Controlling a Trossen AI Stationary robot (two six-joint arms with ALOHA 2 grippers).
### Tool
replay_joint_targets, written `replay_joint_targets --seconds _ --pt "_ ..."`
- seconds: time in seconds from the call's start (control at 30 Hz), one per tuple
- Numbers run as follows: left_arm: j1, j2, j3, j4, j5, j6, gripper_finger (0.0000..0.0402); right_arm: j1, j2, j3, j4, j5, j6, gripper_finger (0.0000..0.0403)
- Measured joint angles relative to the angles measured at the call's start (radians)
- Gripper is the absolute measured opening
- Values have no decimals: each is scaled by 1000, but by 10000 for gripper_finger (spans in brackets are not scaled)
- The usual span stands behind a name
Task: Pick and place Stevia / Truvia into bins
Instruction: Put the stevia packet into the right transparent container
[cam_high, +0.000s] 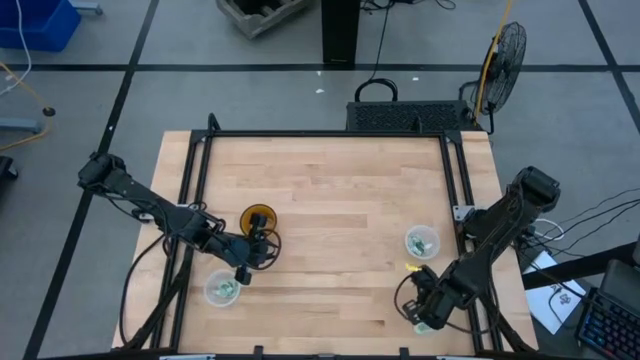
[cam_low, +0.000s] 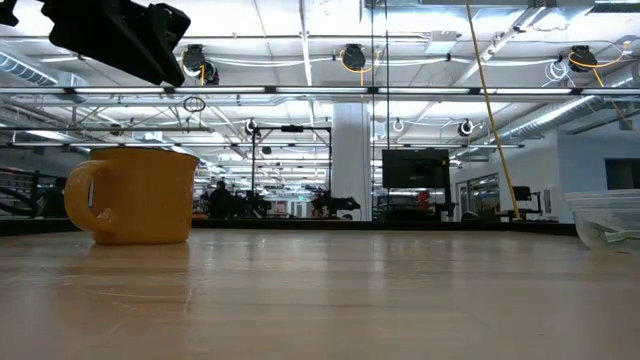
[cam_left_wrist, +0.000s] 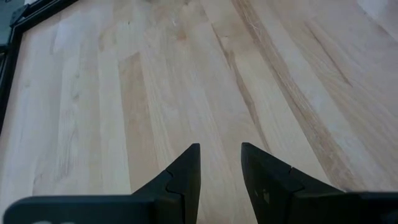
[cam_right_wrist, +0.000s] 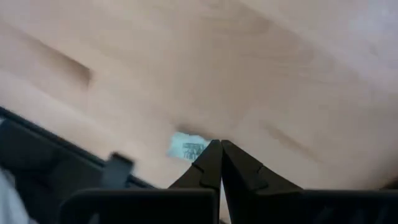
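1. The right gripper (cam_high: 420, 318) is low over the near right corner of the wooden table (cam_high: 330, 200), close to the black frame rail at the table's edge.
2. In the right wrist view its two dark fingers (cam_right_wrist: 208, 165) are pressed almost together, with only a thin slit between the tips, and a thin sachet is pinched between them.
3. The sachet (cam_right_wrist: 188, 148) hangs from those fingertips, above the wood; it is held between the fingers.
4. A clear cup (cam_high: 421, 242) stands on the right side of the table, a little farther in than the right gripper, with pale green and white sachets inside.
5. A second clear cup (cam_high: 222, 290) sits near the front left edge, also holding sachets, just beside the left gripper (cam_high: 248, 262).
6. The left gripper hangs over bare wood next to an amber mug (cam_high: 259, 219); its fingers (cam_left_wrist: 186, 171) stand slightly apart with a narrow gap and hold nothing.
7. In the low view the mug (cam_low: 133, 195) stands upright at left and part of a clear cup (cam_low: 605, 220) shows at the right edge.
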Motion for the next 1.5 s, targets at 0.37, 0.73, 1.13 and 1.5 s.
replay_joint_targets --seconds 0.37,0.73,1.13,1.5 --pt "0 0 0 1 0 0 122 14 261 340 -209 54 -121 0" --pt "0 0 0 1 0 -10 122 18 358 339 -301 -69 -137 0" --pt "0 0 0 1 2 -41 122 27 350 307 -193 -141 -128 16" --pt "0 0 0 1 79 -45 122 33 350 253 -175 -310 -33 128"
